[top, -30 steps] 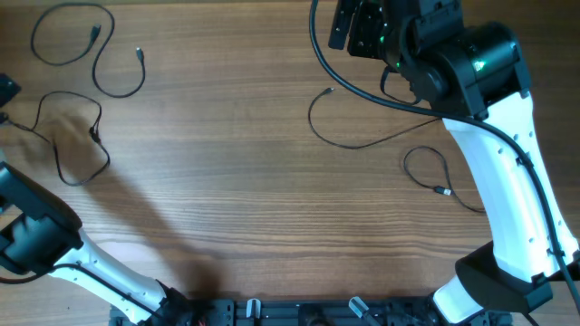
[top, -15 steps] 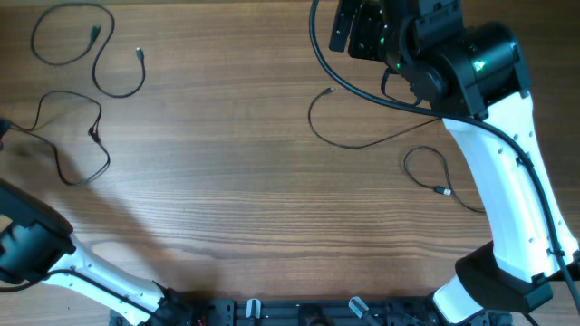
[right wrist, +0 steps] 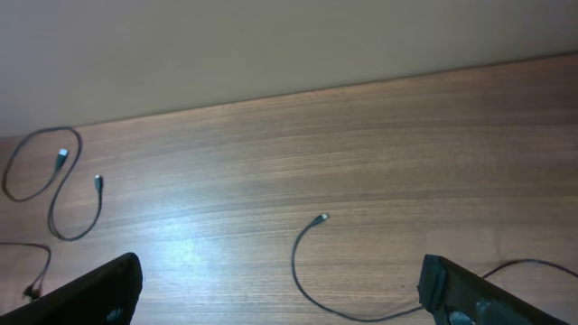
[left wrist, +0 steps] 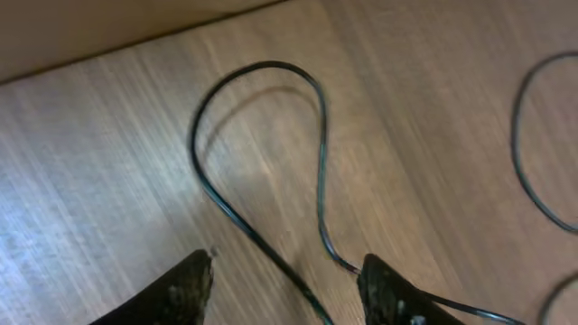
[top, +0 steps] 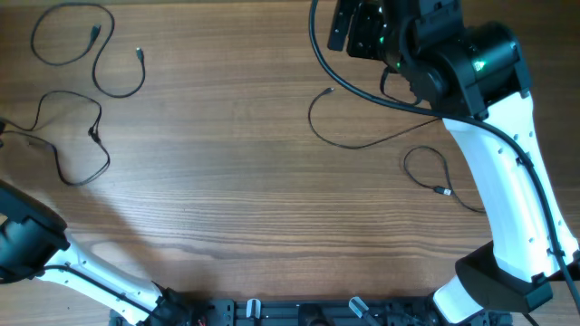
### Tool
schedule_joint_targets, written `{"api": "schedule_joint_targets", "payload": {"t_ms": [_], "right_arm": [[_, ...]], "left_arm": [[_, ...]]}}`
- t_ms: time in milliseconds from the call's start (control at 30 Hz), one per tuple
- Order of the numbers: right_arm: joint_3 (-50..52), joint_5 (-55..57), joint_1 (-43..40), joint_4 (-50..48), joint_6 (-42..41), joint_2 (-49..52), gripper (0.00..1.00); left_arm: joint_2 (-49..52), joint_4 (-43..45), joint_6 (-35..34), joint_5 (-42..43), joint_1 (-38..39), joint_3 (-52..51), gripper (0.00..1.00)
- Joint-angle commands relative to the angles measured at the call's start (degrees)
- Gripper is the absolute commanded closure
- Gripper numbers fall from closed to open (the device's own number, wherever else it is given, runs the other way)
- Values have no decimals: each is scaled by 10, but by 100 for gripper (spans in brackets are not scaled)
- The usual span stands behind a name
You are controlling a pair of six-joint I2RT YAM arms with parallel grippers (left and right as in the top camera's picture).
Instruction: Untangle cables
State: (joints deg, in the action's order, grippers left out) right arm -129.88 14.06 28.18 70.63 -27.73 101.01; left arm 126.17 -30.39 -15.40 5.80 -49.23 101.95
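left fingers [left wrist: 185, 293] either side of a black cable [left wrist: 321, 153] (loop just ahead)

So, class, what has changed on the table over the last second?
The left arm has come down toward the looped cable, its fingers either side of it. The left gripper is open, holding nothing. The right arm and the other cables stayed put.

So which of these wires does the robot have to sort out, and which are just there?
Job: top-left cable; left cable; middle cable; right cable.
Just there: thick arm wire; table.
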Motion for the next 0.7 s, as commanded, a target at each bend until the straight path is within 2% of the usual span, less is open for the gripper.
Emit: {"api": "schedule_joint_targets", "payload": {"t_ms": [0, 33, 133, 200, 267, 333, 400, 500, 633, 667], "right_arm": [[-7, -26, -1, -5, 6, 9, 0], [-7, -26, -1, -5, 6, 9, 0], [-7, -35, -1, -5, 6, 9, 0], [-7, -52, -1, -5, 6, 9, 0], [-7, -52, -1, -5, 6, 9, 0], [-7, -57, -1, -5, 5, 9, 0], [-7, -69, -1, -10, 5, 9, 0], [-7, -80, -1, -22, 6, 9, 0], [-7, -82, -1, -22, 5, 9, 0], [-7, -82, -1, -22, 6, 9, 0]], "left_arm": [[12, -5, -1, 30, -1, 4, 28], [19, -10, -1, 30, -1, 4, 25], [40, -17, -1, 30, -1, 4, 27], [49, 4, -1, 30, -1, 4, 32], [49, 32, -1, 30, -1, 4, 49], [49, 52, -1, 30, -1, 4, 80], [49, 77, -1, 70, -1, 4, 96], [44, 139, -5, 188, 0, 5, 96], [37, 169, -48, 209, -1, 5, 96], [37, 165, -48, 209, -1, 5, 91]]}}
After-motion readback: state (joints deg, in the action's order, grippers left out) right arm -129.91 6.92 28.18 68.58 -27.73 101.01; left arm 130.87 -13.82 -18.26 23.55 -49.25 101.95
